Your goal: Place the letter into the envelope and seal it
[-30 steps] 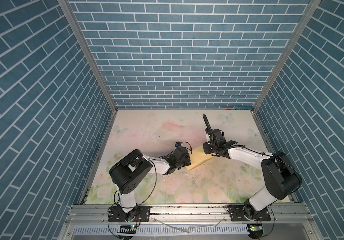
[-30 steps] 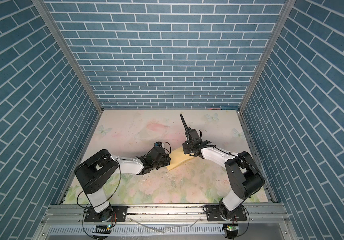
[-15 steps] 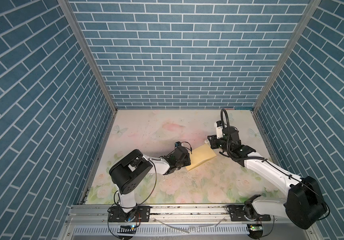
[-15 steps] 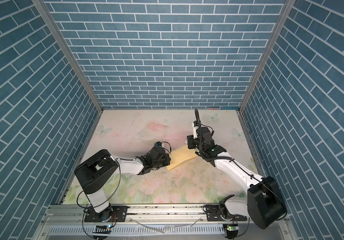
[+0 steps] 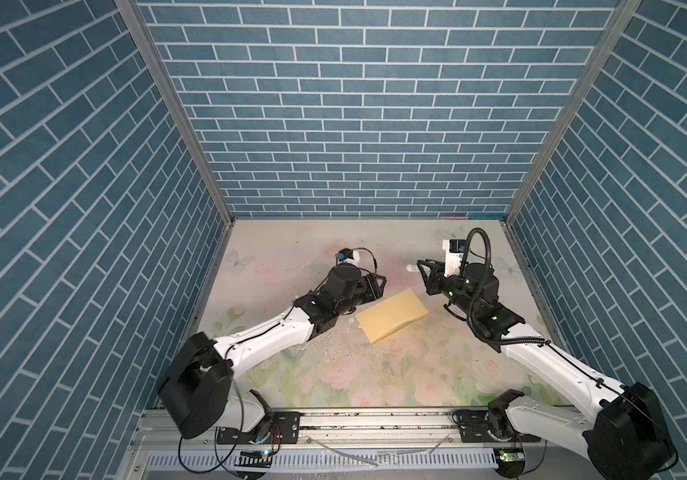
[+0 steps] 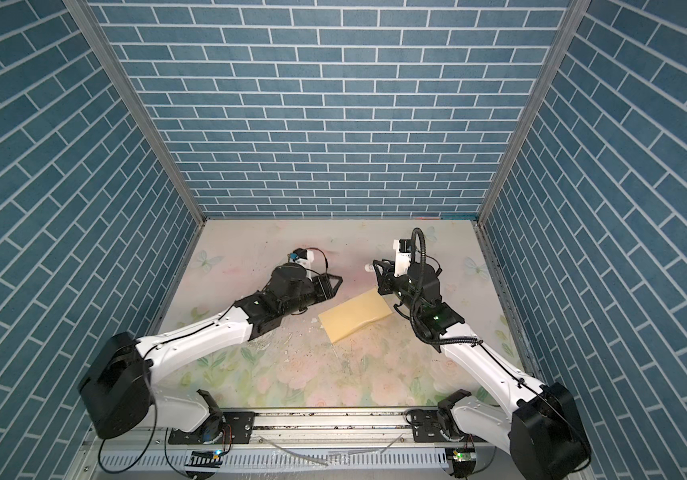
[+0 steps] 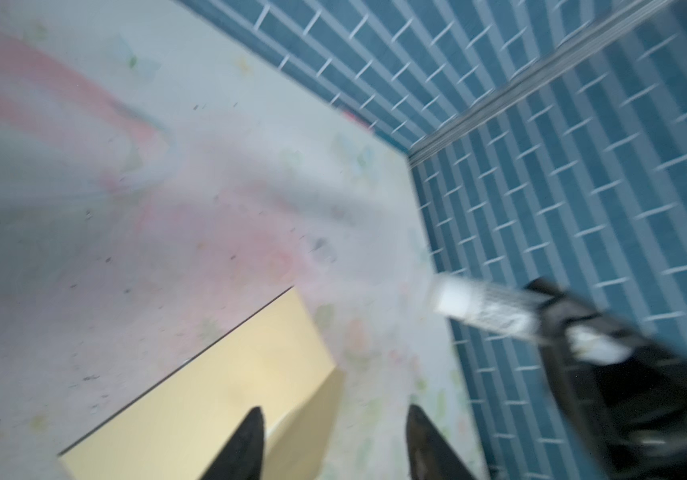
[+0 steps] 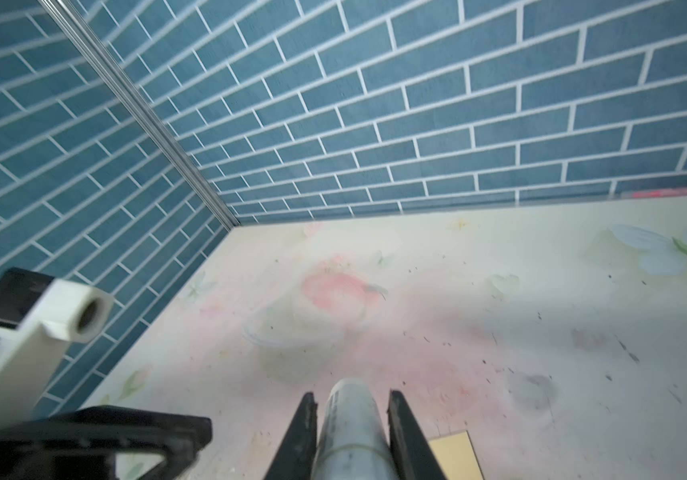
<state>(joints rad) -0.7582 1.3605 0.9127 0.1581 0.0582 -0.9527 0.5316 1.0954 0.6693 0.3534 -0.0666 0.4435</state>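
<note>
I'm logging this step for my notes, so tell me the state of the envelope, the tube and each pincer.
envelope: lying flat on the table, held by nothing; seal unclear.
left pincer: open, empty.
right pincer: shut on the white tube.
white tube: held above the table, clear of the envelope.

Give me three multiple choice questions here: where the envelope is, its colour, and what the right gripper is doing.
1. Where does the envelope lie? A) on the table, close by the left gripper and the right gripper; B) against the back wall; C) on the front rail.
2. Its colour? A) blue; B) white; C) yellow.
3. The right gripper is: A) open and empty; B) shut on a white tube; C) out of view.
1 A: both top views show it mid-table beside them. 2 C: yellow in every view. 3 B: the right wrist view shows the tube clamped.
</note>
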